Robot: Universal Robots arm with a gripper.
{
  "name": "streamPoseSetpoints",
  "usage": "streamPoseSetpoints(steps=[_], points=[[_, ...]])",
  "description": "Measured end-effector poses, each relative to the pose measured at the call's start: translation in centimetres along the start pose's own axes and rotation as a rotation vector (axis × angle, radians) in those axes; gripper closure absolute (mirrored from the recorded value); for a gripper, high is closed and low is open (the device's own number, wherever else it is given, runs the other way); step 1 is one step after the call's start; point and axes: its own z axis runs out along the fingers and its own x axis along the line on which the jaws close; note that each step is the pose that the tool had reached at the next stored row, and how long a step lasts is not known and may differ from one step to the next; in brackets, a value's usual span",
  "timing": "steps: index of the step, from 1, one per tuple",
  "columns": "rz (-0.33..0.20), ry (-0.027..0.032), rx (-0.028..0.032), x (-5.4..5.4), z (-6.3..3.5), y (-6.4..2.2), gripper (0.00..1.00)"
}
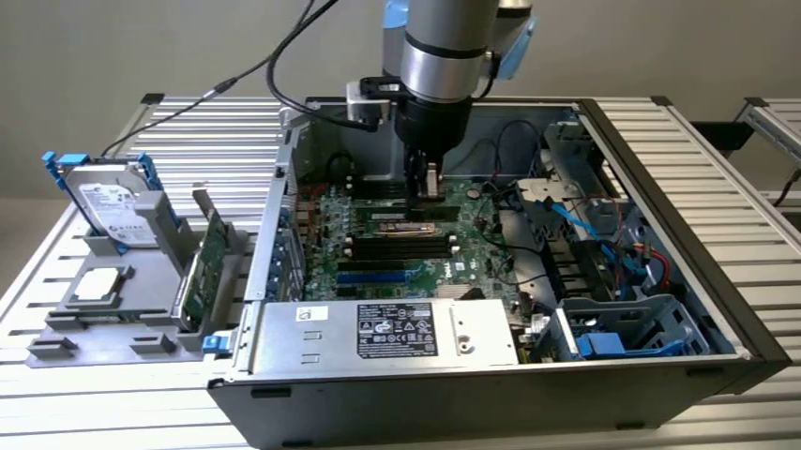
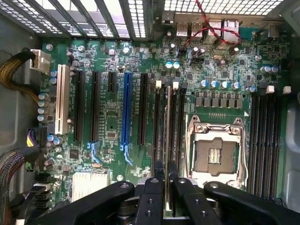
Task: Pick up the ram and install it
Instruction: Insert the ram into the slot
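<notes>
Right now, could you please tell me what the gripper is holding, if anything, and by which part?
The gripper holds the ram, seen edge-on, pinched along its upper long edge, over the motherboard.

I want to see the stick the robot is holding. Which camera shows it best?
The wrist view. There the ram runs as a thin edge from between the fingers out over the black slots. In the exterior view it is a long green strip under the fingers, seen from farther off.

Slatted metal table (image 1: 738,187) carries an open computer case (image 1: 501,412) and grey fixture (image 1: 107,328).
</notes>
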Motion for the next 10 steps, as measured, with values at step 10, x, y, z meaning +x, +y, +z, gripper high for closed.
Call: streamPoseSetpoints(steps=[10], points=[[-0.006,0.0064,-0.0004,0.5,4.09,0.09,0.86]])
